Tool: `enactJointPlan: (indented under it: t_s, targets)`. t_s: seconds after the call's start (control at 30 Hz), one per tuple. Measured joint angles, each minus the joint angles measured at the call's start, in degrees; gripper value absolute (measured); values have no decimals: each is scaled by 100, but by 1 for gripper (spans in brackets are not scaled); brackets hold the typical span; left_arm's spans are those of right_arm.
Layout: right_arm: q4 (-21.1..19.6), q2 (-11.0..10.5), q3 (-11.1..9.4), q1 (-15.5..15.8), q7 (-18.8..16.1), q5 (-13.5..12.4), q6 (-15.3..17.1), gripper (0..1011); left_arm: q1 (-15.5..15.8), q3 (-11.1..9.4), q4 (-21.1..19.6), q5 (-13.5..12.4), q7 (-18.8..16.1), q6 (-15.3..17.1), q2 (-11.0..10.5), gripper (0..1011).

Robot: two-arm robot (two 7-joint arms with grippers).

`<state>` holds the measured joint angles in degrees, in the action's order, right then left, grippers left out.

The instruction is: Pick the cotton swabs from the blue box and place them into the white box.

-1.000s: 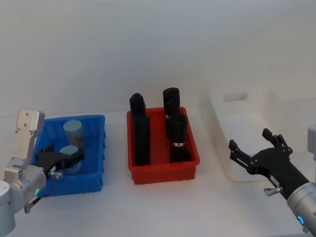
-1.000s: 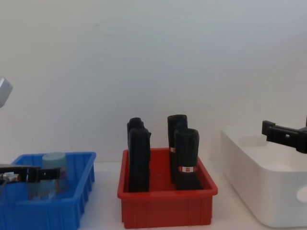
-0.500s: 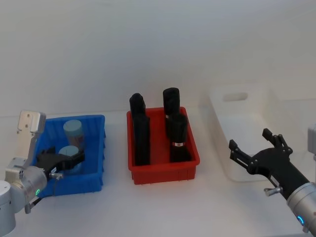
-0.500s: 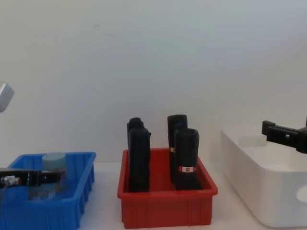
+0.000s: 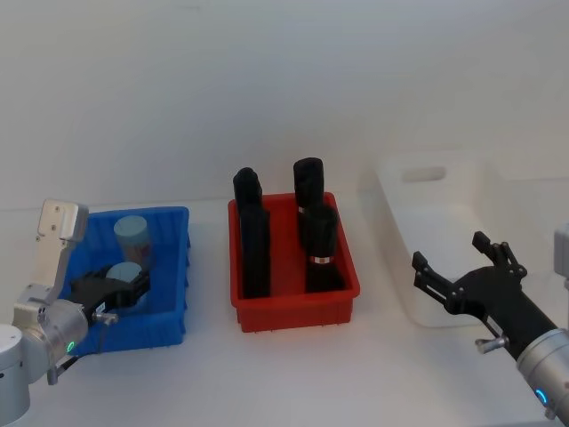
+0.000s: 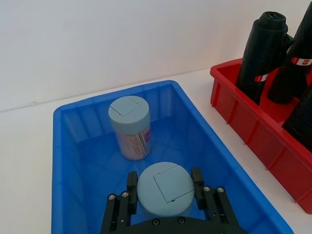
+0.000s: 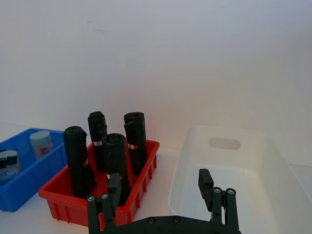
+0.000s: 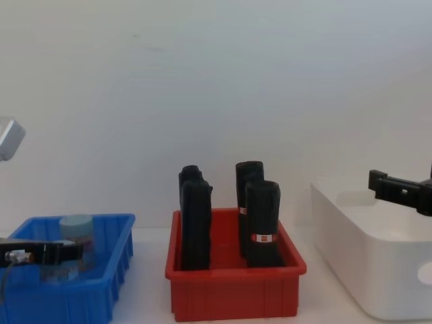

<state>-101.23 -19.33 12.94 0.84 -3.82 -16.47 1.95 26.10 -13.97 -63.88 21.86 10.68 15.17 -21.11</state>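
Left pincer clamped on near swab jar in blue box, 8 o'clock; right pincer spread wide, empty, 4 o'clock.

L gripper & R gripper: matte black, slim fingers w/ small silver screws at the knuckles. Behind each sits a round silver-grey wrist: green light on L, blue light on R. L also has a grey boxy block behind the fingers & a thin cable under them.
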Motion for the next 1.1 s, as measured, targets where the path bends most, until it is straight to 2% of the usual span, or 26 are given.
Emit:
enactJointPlan:
  t_s: [0.33, 0.67, 0.87, 1.1]
  targets:
    - [0, 0, 0, 0, 0, 0, 0, 1002, -36, 3, -179, -96, 13, 43, -25, 656]
    - [0, 0, 0, 0, 0, 0, 0, 1002, -93, 55, -699, -207, 91, 210, -115, 656]
    - [0, 0, 0, -1, 0, 0, 0, 1002, -98, 102, -1097, -235, 265, 408, -185, 656]
    - [0, 0, 0, 0, 0, 0, 0, 1002, -51, 151, -1528, -221, 657, 710, -267, 656]
